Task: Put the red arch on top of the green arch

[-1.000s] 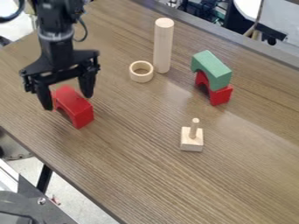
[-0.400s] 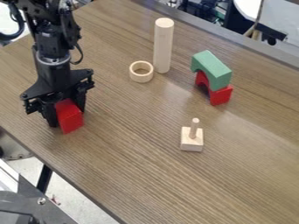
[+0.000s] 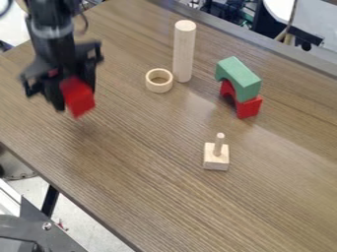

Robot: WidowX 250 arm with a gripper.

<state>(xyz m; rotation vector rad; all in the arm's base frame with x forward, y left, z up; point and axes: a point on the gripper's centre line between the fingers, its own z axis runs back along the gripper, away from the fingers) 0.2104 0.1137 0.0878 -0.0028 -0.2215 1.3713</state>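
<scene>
One red arch (image 3: 80, 101) sits between the gripper's (image 3: 75, 98) fingers, above the table (image 3: 151, 197) near its lower-left edge.
Wooden ring (image 3: 152, 87) and cylinder (image 3: 184, 51) stand between it and the green arch (image 3: 239, 78), atop a second red arch (image 3: 248, 108) toward the upper-right edge; fingers closed against the held arch's sides.

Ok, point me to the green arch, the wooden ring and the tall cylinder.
Green arch (image 3: 243, 80): camera view, top face.
Wooden ring (image 3: 159, 87): camera view, outer wall.
Tall cylinder (image 3: 184, 54): camera view, upright side.
</scene>
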